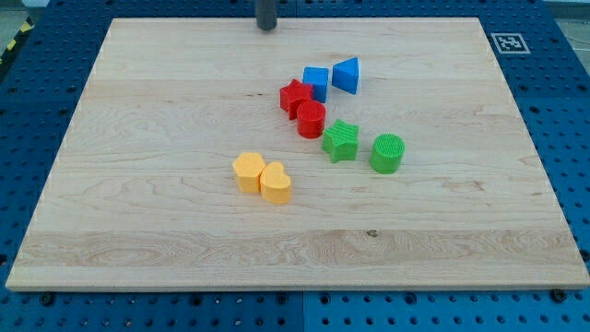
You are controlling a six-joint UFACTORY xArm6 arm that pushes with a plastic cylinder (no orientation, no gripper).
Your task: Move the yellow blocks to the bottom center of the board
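Two yellow blocks sit side by side a little left of the board's middle: a yellow hexagon-like block point(248, 171) and a yellow rounded block point(276, 182) touching it on its right. My tip point(266, 27) is at the view's top edge of the board, far above the yellow blocks and touching no block.
A red star point(295, 97) and red cylinder point(312, 119) sit right of centre, with a blue cube point(316, 82) and blue triangle point(347, 75) above them. A green star point(341, 140) and green cylinder point(387, 153) lie to the right. The wooden board point(138, 258) rests on a blue perforated table.
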